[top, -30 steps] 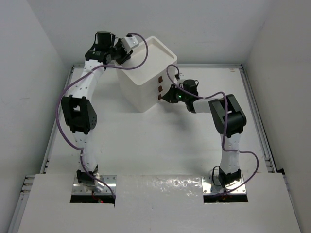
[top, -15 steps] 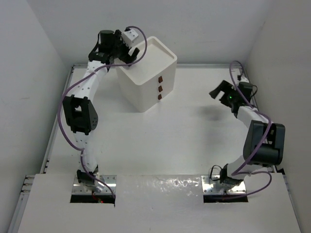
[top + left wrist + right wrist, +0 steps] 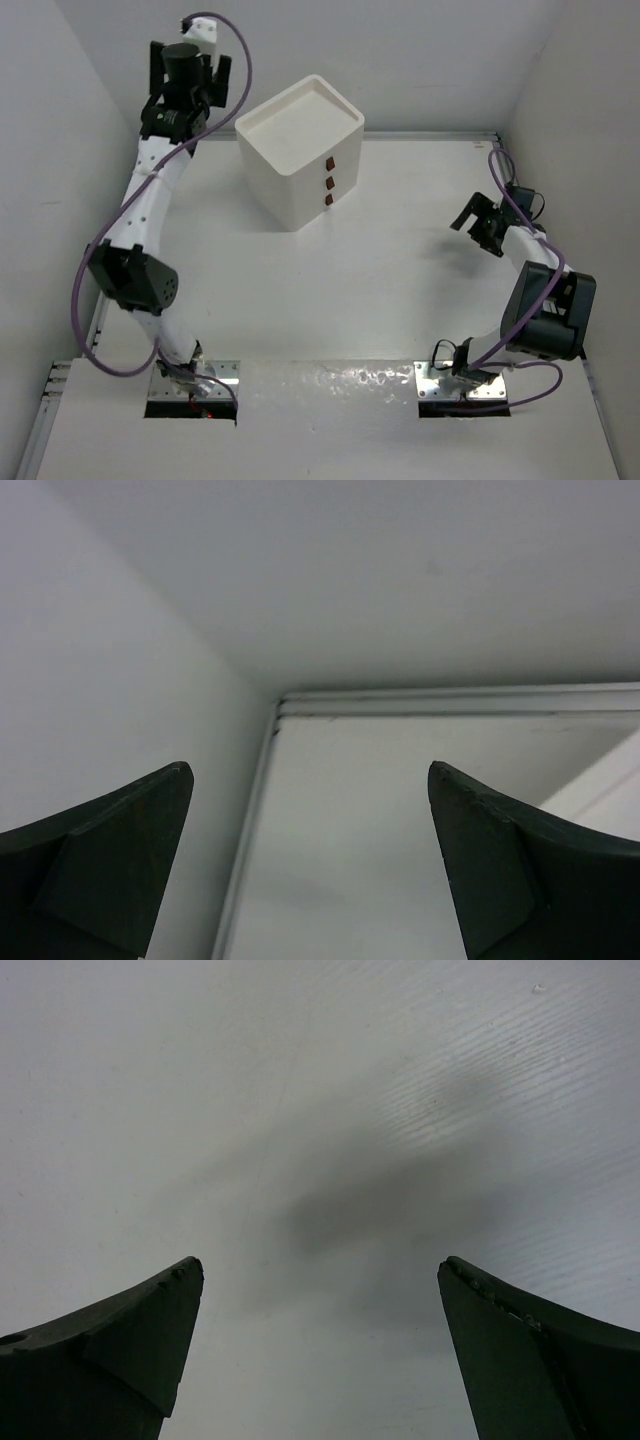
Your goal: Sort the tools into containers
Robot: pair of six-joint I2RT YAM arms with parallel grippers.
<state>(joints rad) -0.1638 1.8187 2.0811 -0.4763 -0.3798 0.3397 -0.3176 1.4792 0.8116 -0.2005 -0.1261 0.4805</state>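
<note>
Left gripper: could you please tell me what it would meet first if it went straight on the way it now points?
Probably the wall, above the corner rail. Nothing else shows ahead of the open left gripper, though depth is unclear.

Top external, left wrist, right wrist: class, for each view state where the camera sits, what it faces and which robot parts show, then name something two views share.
Top external: above and behind the bases, looking down on the table, the white drawer unit and both arms.
Left wrist: on the left arm, facing the table's far-left corner; the open left tool frames it.
Right wrist: on the right arm, facing bare white surface; open right tool shows.
Shared: top external and left wrist show that corner.
</note>
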